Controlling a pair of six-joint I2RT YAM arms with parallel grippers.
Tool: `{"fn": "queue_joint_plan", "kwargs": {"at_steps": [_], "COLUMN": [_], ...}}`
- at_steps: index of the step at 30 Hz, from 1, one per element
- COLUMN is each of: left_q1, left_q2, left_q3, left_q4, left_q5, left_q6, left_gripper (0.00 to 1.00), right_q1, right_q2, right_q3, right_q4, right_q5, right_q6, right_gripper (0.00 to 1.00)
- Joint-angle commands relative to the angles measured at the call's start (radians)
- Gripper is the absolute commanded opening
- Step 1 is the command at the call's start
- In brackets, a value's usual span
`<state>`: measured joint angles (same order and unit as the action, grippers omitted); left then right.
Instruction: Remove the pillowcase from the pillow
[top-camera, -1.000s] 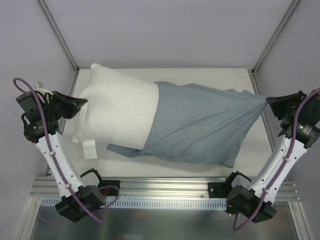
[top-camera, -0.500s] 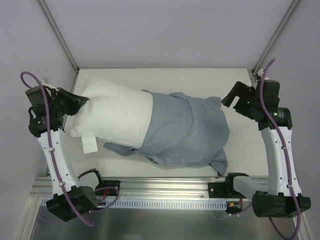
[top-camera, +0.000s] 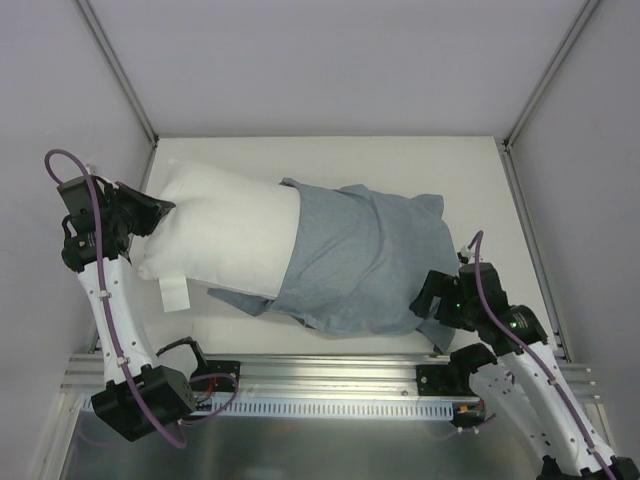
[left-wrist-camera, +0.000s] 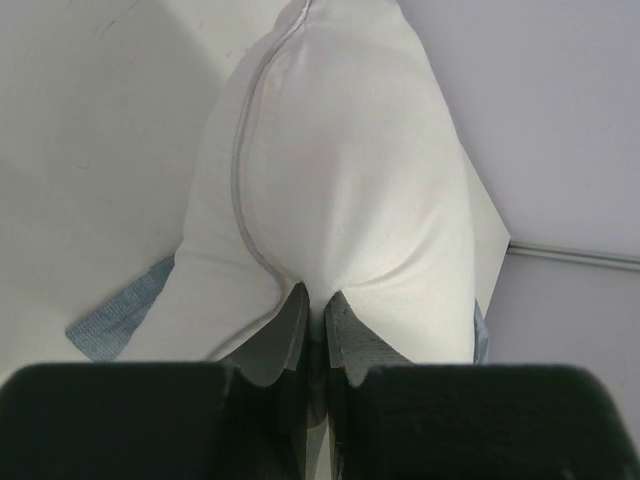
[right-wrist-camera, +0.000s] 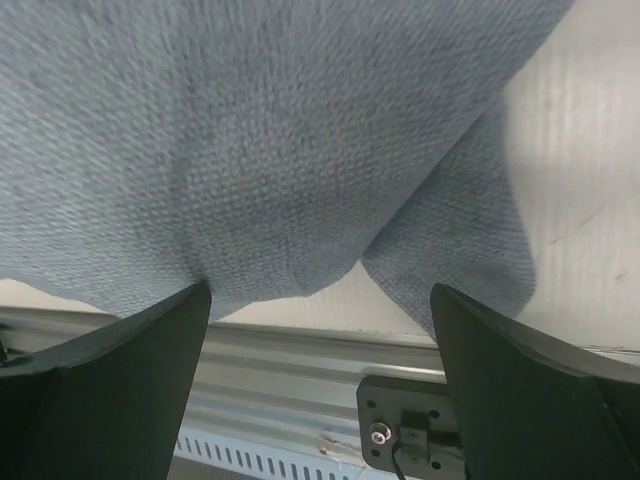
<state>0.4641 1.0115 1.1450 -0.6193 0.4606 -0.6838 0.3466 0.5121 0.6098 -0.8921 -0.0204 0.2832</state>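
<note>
Up close, left pincer (left-wrist-camera: 315, 308) clamps the pillow (left-wrist-camera: 340, 170) corner; right pincer (right-wrist-camera: 320, 288) gapes over pillowcase (right-wrist-camera: 250, 130).

The pillow (top-camera: 225, 235) lies left on the tabletop (top-camera: 400, 160), its right end inside the pillowcase (top-camera: 360, 260). The left claw (left-wrist-camera: 318, 300) meets the pillow's left end; the right claw (top-camera: 422, 297) is at the pillowcase's near-right corner.

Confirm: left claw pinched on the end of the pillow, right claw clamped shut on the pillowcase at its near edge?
One part is wrong. The right claw is open, with its fingers spread wide at the near edge of the pillowcase and gripping nothing, as the right wrist view shows. The rest holds: the left claw is pinched on the end of the pillow.
</note>
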Motion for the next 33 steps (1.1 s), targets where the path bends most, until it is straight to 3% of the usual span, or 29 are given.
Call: {"fn": "queue_joint_plan", "kwargs": {"at_steps": [1, 7, 10, 13, 14, 15, 16, 17, 20, 28, 33], "left_q1": [-0.008, -0.01, -0.01, -0.01, -0.012, -0.01, -0.008, -0.008, -0.007, 0.053, 0.146], "left_q2": [-0.002, -0.01, -0.01, -0.01, -0.01, -0.01, -0.01, -0.007, 0.004, 0.05, 0.047], "left_q3": [-0.001, 0.005, 0.005, 0.01, 0.015, 0.016, 0.018, 0.025, 0.042, 0.14, 0.151], "left_q4": [0.062, 0.064, 0.062, 0.062, 0.064, 0.063, 0.062, 0.062, 0.062, 0.063, 0.062], "left_q5": [0.004, 0.006, 0.015, 0.012, 0.007, 0.004, 0.003, 0.003, 0.001, 0.024, 0.075], "left_q6": [0.001, 0.017, 0.017, 0.023, 0.026, 0.026, 0.026, 0.024, 0.013, -0.006, -0.011], "left_gripper": [0.0, 0.0, 0.0, 0.0, 0.0, 0.0, 0.0, 0.0, 0.0, 0.0, 0.0], "right_q1": [0.101, 0.386, 0.42, 0.419, 0.417, 0.411, 0.384, 0.364, 0.257, -0.246, -0.342], "right_q2": [0.0, 0.218, 0.363, 0.428, 0.431, 0.428, 0.411, 0.396, 0.306, 0.101, 0.106], "right_q3": [-0.062, -0.082, -0.082, -0.068, -0.05, -0.039, -0.035, -0.027, -0.031, 0.079, 0.143], "right_q4": [0.111, 0.304, 0.392, 0.395, 0.359, 0.339, 0.317, 0.279, 0.213, 0.079, 0.058], "right_q5": [0.01, 0.112, 0.119, 0.18, 0.207, 0.256, 0.272, 0.277, 0.29, 0.183, 0.172], "right_q6": [0.138, 0.192, 0.205, 0.205, 0.205, 0.198, 0.197, 0.194, 0.163, -0.032, -0.015], "right_gripper": [0.97, 0.99, 0.97, 0.85, 0.7, 0.63, 0.54, 0.31, 0.06, 0.01, 0.02]}}
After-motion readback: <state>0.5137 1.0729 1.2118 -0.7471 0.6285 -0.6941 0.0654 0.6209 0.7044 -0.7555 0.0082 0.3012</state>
